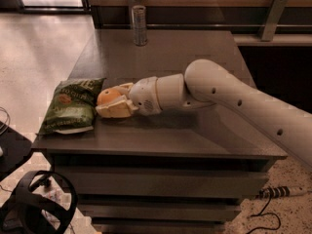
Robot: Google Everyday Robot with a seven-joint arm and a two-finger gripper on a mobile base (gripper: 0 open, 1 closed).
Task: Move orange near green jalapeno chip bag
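The orange point(108, 95) sits between the pale fingers point(116, 109) of my gripper point(111, 100), low over the grey table point(161, 130) near its left front. The gripper is opening around the orange. The green jalapeno chip bag point(70, 106) lies flat on the table's left front corner, right beside the orange, a small gap apart. My white arm point(234, 101) reaches in from the right across the table.
A tall silver can point(139, 25) stands at the back of the table. The table's left and front edges are close to the bag. A black headset point(39, 204) lies on the floor at lower left. A cable point(273, 194) lies on the floor at lower right.
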